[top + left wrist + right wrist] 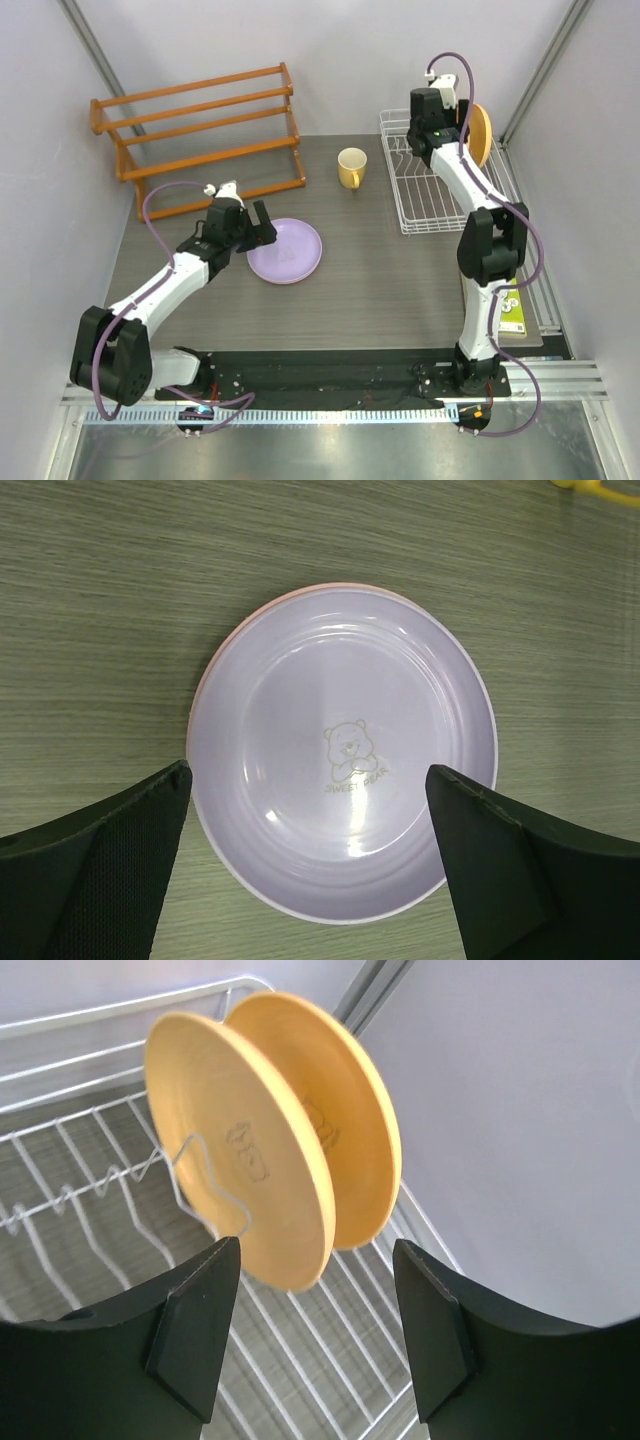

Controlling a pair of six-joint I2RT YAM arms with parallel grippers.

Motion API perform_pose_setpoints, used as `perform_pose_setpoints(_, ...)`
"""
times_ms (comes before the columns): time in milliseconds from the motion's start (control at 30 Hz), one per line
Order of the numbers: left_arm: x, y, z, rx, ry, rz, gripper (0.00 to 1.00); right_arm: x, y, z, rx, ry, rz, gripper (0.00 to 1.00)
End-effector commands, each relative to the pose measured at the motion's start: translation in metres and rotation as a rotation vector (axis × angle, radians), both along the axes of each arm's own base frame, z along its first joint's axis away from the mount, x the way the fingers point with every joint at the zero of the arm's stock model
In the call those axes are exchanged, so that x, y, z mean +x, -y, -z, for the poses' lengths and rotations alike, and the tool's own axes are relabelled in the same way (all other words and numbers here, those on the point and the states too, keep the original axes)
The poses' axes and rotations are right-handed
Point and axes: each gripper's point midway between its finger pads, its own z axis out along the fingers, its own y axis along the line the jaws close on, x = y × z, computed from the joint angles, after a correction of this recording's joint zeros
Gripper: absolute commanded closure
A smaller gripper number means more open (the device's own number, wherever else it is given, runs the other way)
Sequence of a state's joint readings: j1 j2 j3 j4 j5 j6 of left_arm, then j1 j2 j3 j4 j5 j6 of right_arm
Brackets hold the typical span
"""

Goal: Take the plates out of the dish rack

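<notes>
The left gripper (254,228) hangs with its claw spread wide, holding nothing, just over the near-left rim of the lilac plate (340,750). That plate lies flat on the grey table (380,280), a pale bear printed in its well. It sits on the pink plate (226,638), of which only a thin edge shows.

Further back stands a yellow mug (351,166), with an orange wooden rack (200,135) to its left.

At the far right, the white dish rack (420,200) holds two orange-yellow plates on edge between prongs, the nearer plate (240,1140) just beside the farther plate (360,1110). The right gripper (318,1248) faces them, claw parted and empty. Their prints are too faint to read.
</notes>
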State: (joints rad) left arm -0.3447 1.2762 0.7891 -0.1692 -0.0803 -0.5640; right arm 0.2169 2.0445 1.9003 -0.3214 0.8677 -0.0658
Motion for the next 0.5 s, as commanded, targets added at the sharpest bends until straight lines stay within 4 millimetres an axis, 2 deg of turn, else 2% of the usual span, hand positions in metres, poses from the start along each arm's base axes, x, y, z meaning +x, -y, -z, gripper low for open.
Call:
perform_pose_setpoints(0,0.014,0.011,-0.022,-0.033,0.079,0.042,0.01,0.021,0.025,-0.038,-0.101,0.063,0.059,0.32)
perform_pose_setpoints(33,0.014,0.011,-0.021,-0.031,0.078,0.045,0.01,0.024,0.028,-0.036,-0.111,0.056,0.068,0.33)
perform_pose_setpoints(67,0.016,0.011,-0.020,-0.029,0.076,0.045,0.00,0.029,0.030,-0.025,-0.123,0.033,0.071,0.33)
perform_pose_setpoints(167,0.018,0.013,-0.015,-0.023,0.066,0.049,0.00,0.037,0.035,-0.021,-0.125,0.032,0.068,0.34)
perform_pose_setpoints(367,0.025,0.015,-0.009,-0.016,0.054,0.057,0.01,0.047,0.045,0.004,-0.136,0.000,0.079,0.36)
perform_pose_setpoints(467,0.027,0.017,-0.006,-0.016,0.049,0.058,0.01,0.051,0.050,0.015,-0.140,-0.018,0.084,0.42)
